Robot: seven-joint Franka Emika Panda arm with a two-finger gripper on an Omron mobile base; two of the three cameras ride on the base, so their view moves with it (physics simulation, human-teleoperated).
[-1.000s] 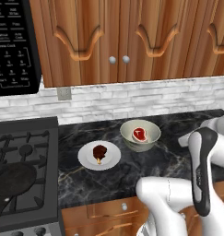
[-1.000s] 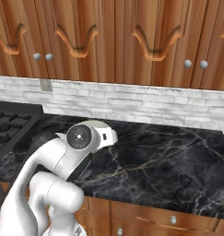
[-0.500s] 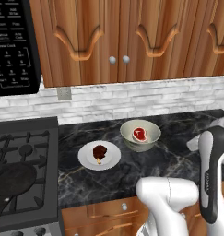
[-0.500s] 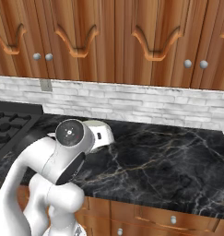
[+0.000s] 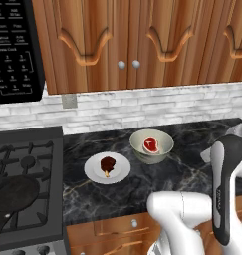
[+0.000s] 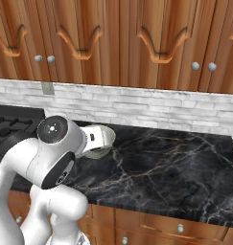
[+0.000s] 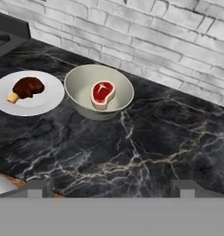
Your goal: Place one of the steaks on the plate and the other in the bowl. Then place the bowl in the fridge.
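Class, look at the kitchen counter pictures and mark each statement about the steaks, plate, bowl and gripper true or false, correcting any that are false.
1. The dark steak lies on the plate. True.
2. The red steak lies on the bare counter. False: it sits inside the bowl.
3. The bowl stands to the right of the plate on the black marble counter, seen from the hand view. True.
4. The gripper is shut on the bowl. False: it is open and holds nothing, well clear of the bowl.
5. A dark frying pan sits on the stove. True.
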